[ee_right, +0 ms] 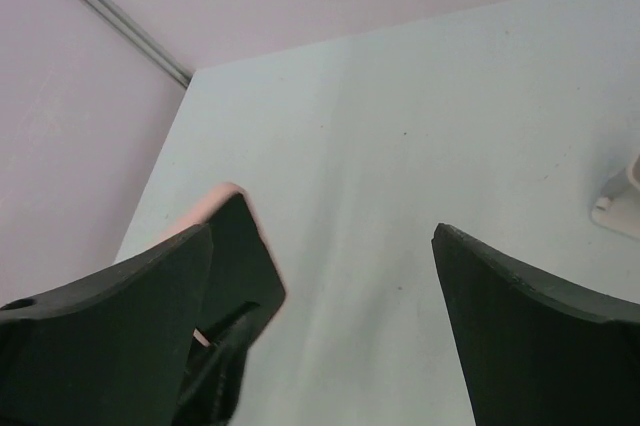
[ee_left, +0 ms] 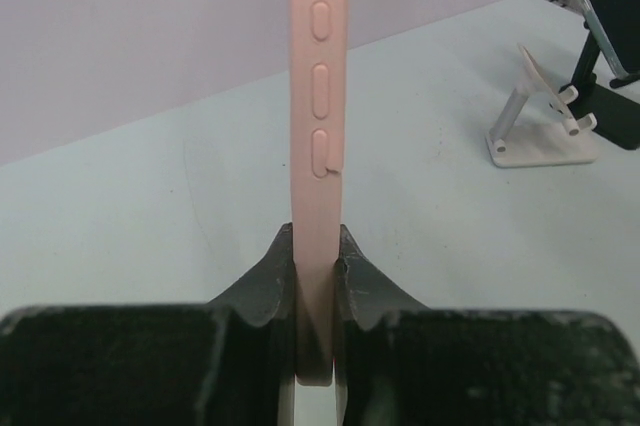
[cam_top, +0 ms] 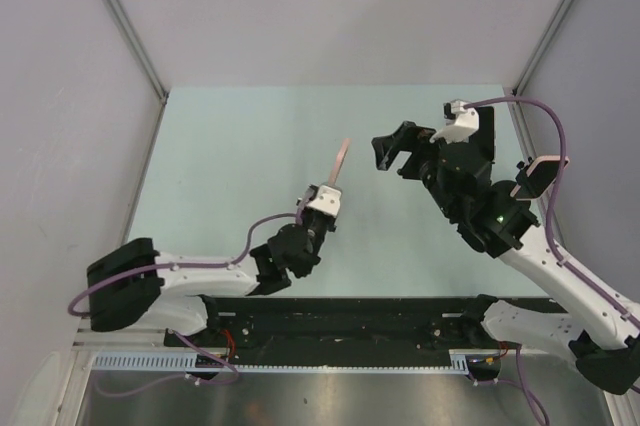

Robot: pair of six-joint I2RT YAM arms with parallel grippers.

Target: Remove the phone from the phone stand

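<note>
A phone in a pink case (ee_left: 318, 96) stands edge-on between the fingers of my left gripper (ee_left: 314, 246), which is shut on its lower end and holds it above the table. In the top view the phone (cam_top: 341, 161) sticks up from the left gripper (cam_top: 328, 192) near the table's middle. The white phone stand (ee_left: 540, 126) sits empty on the table to the right of the phone; one corner of it (ee_right: 622, 201) shows in the right wrist view. My right gripper (cam_top: 392, 151) is open and empty (ee_right: 325, 236), to the right of the phone (ee_right: 240, 256).
The pale green table (cam_top: 250, 146) is ringed by grey walls with metal corner posts (cam_top: 125, 21). The right arm's dark fingers (ee_left: 605, 6) hang well above the table. The arm bases sit on a black rail (cam_top: 350, 326) at the near edge.
</note>
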